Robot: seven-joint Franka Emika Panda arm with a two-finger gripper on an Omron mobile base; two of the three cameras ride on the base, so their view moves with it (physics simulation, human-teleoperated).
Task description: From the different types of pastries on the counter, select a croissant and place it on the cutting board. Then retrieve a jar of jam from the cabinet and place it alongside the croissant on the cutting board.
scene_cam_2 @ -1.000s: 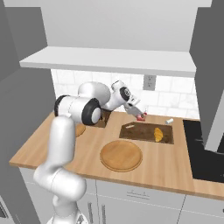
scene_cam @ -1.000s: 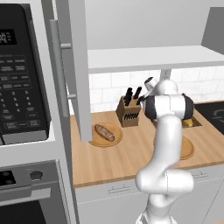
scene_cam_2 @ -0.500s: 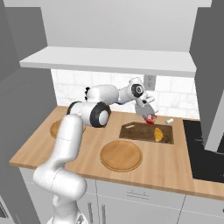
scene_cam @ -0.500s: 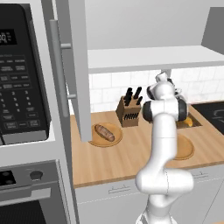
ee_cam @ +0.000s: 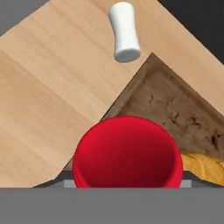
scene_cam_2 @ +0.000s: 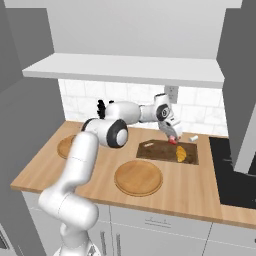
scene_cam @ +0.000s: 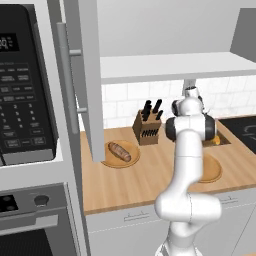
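hand view: jam jar over cutting board

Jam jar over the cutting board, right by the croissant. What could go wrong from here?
1. The jar of jam hangs over the edge of the cutting board; let go here, it might land half on the counter and tip.
2. The croissant lies right beside the jar; lowering further could press into or shove it.
3. The gripper comes in tilted, so the jar may touch down on an edge and roll.
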